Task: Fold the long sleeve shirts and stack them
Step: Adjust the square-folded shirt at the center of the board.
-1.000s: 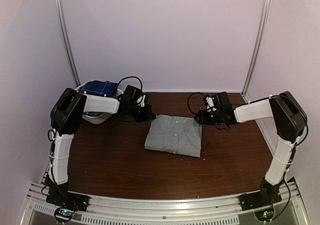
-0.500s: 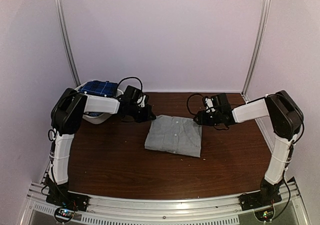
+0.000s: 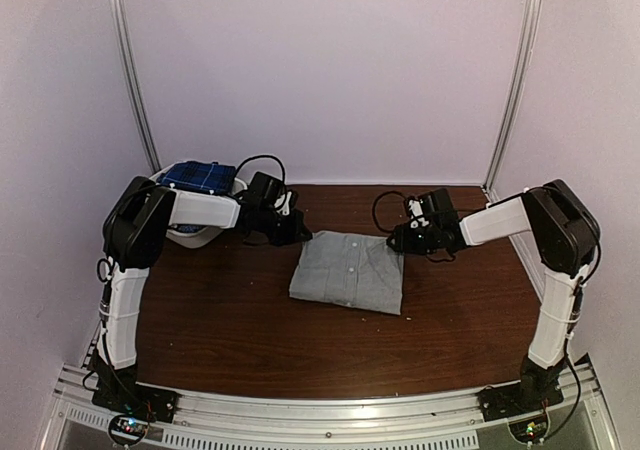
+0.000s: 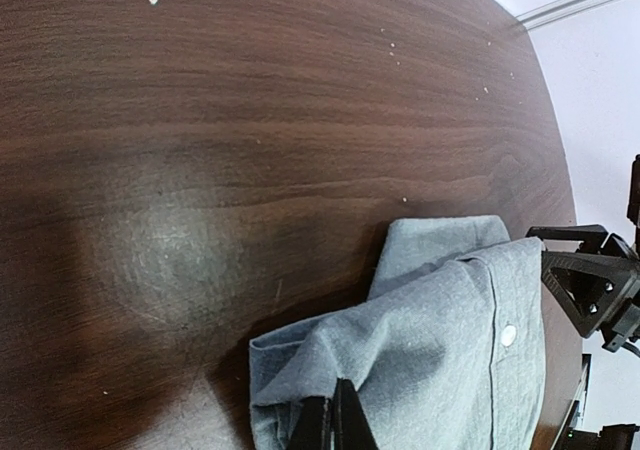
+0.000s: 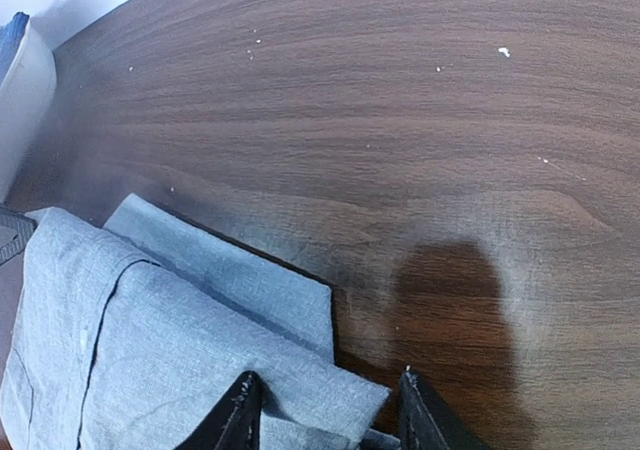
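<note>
A plain grey long sleeve shirt [image 3: 349, 270] lies folded in a rectangle mid-table, its white buttons [image 4: 509, 335] facing up. My left gripper [image 3: 305, 236] is at the shirt's far left corner, shut, and it pinches a puckered fold of grey cloth [image 4: 420, 350] between its fingertips [image 4: 345, 425]. My right gripper [image 3: 393, 242] is open at the far right corner, one finger [image 5: 240, 415] over the cloth [image 5: 200, 350] and the other just past its edge. A dark blue plaid shirt [image 3: 198, 177] rests in the basket.
A white plastic basket [image 3: 196, 235] stands at the table's far left, behind my left arm; its wall [image 5: 22, 95] shows in the right wrist view. The table [image 3: 230, 330] is dark brown wood, with pale walls and metal rails behind.
My right arm has edged left, bringing its open fingers onto the shirt's far right corner. The left gripper and the shirt have stayed put.
</note>
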